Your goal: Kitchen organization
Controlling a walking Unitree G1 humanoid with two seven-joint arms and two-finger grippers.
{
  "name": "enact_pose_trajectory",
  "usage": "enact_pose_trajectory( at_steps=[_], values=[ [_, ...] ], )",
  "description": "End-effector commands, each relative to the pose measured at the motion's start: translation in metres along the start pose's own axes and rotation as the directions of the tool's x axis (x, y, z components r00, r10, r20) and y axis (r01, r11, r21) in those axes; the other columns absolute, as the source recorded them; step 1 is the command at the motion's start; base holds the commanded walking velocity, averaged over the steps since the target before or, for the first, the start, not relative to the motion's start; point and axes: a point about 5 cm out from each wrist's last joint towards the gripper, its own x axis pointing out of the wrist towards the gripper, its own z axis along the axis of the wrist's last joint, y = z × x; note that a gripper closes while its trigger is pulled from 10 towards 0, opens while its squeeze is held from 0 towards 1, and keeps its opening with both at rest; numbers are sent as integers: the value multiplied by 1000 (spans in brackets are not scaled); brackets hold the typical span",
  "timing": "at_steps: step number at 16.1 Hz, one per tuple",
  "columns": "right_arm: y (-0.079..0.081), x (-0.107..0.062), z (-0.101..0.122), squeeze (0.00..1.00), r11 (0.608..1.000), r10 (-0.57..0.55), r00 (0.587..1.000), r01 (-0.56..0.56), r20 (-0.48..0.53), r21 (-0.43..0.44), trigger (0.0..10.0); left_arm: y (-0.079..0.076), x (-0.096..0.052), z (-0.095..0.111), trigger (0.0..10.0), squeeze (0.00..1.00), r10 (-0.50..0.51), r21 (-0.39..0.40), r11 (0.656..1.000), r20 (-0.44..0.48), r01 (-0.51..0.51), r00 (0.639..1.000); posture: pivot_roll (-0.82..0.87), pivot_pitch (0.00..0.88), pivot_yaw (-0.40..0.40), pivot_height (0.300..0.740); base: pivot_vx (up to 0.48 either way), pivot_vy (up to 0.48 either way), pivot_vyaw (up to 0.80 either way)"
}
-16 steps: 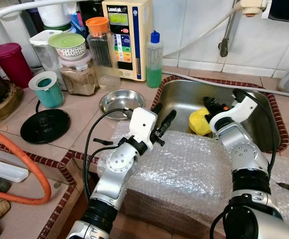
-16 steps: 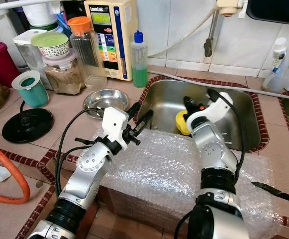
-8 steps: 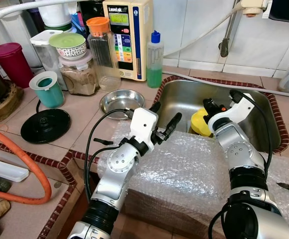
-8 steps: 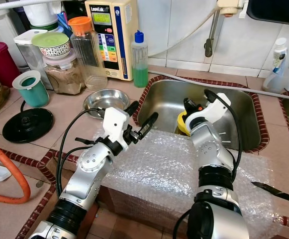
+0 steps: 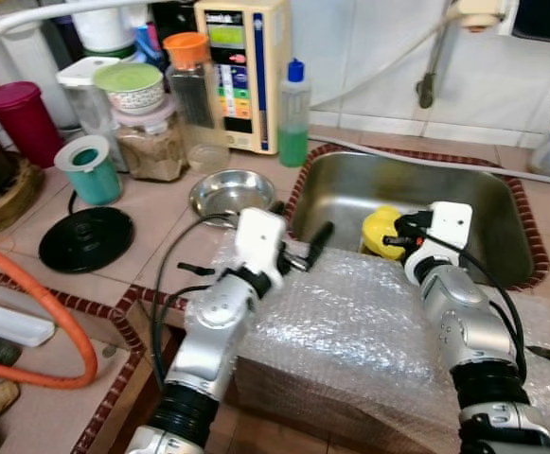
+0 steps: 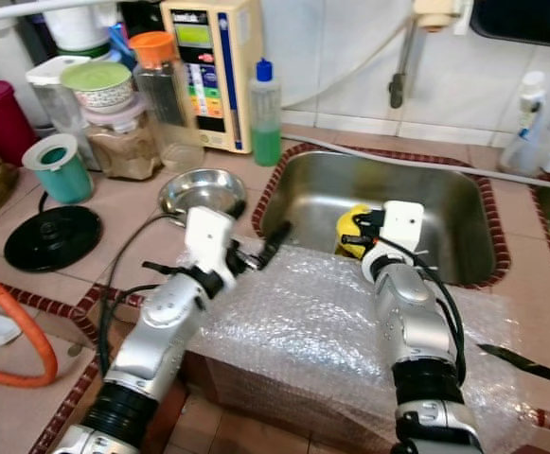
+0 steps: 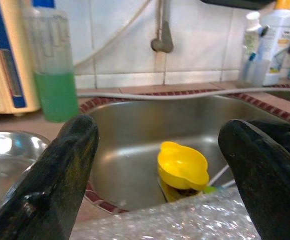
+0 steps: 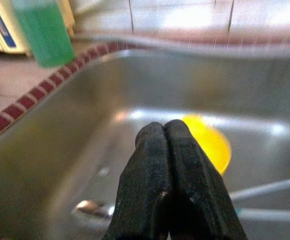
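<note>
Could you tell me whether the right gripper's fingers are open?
No, the right gripper has its two black fingers pressed together above the sink.

Bright, even indoor light; soft motion blur in every view.

Glare streaks the steel sink point(image 5: 502, 236) and sparkles on the bubble wrap point(image 6: 303, 322). The head views look slightly smeared. In the right wrist view the yellow cup point(image 8: 209, 140) is hazy, perhaps from movement; close black fingers point(image 7: 60, 165) are fairly sharp.

1. One steel sink point(image 5: 502, 248) — at 2 o'clock.
2. One yellow cup point(image 7: 182, 166) inside it.
3. One steel bowl point(image 5: 231, 192) — 11 o'clock.
4. One green soap bottle point(image 5: 294, 115).
5. Two grippers: left gripper point(image 5: 298, 248), right gripper point(image 5: 395, 233).
</note>
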Motion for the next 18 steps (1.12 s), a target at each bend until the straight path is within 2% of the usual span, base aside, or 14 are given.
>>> enact_pose_trajectory(
  at_steps=[1, 2, 3, 6, 9, 10, 11, 12, 13, 14, 16, 18],
  values=[
    [-1, -4, 7, 0, 997, 8, 999, -4, 52, -82, 0, 10, -2, 6, 10000, 1000, 50, 6, 999, 19, -50, 999, -56, 0, 66, 740, 0, 0, 0],
    [-6, -10, 9, 0, 990, -4, 996, 15, 84, -137, 0, 18, -3, 9, 10000, 1000, 90, 13, 996, 30, -90, 996, -58, 0, 68, 740, 0, 0, 0],
    [-7, -12, 11, 0, 991, -8, 995, 21, 96, -135, 0, 20, -3, 9, 10000, 1000, 109, 10, 994, 30, -110, 994, -61, 0, 69, 740, 0, 0, 0],
    [-2, -20, 14, 0, 975, 20, 991, 9, 130, -223, 0, 27, -2, 13, 10000, 1000, 168, -8, 986, 32, -168, 985, -64, 0, 70, 740, 0, 0, 0],
    [3, -34, 17, 0, 971, 7, 985, 35, 173, -235, 0, 41, -10, 11, 10000, 1000, 284, 24, 958, -4, -284, 959, -60, 0, 72, 740, 0, 0, 0],
    [4, -40, 20, 0, 967, -10, 979, 61, 201, -246, 2431, 49, -16, 7, 10000, 1000, 344, 47, 938, -35, -343, 938, -59, 0, 76, 740, 0, 0, 0],
    [5, -46, 24, 0, 966, -21, 973, 79, 228, -247, 6627, 55, -22, 5, 10000, 1000, 356, 40, 934, -51, -354, 933, -59, 0, 79, 740, 0, 0, 0],
    [4, -49, 25, 0, 963, -32, 970, 94, 243, -251, 10000, 57, -25, 5, 10000, 1000, 356, 37, 934, -53, -355, 933, -60, 0, 80, 740, 0, 0, 0],
    [3, -54, 28, 0, 963, -44, 965, 110, 258, -247, 10000, 59, -28, 5, 10000, 0, 351, 46, 936, -62, -349, 934, -60, 0, 82, 740, 0, 0, 0],
    [3, -60, 32, 0, 959, -47, 958, 123, 282, -256, 10000, 63, -32, 5, 10000, 0, 345, 57, 938, -75, -342, 936, -61, 0, 85, 740, 0, 0, 0],
    [1, -64, 30, 0, 960, -81, 963, 144, 256, -239, 10000, 66, -34, 8, 10000, 0, 332, 76, 942, -90, -326, 939, -62, 0, 92, 740, 0, 0, 0],
    [-3, -67, 26, 0, 958, -108, 966, 164, 234, -236, 10000, 69, -34, 11, 10000, 0, 330, 88, 943, -96, -322, 939, -55, 0, 94, 740, 0, 0, -788]
  ],
)
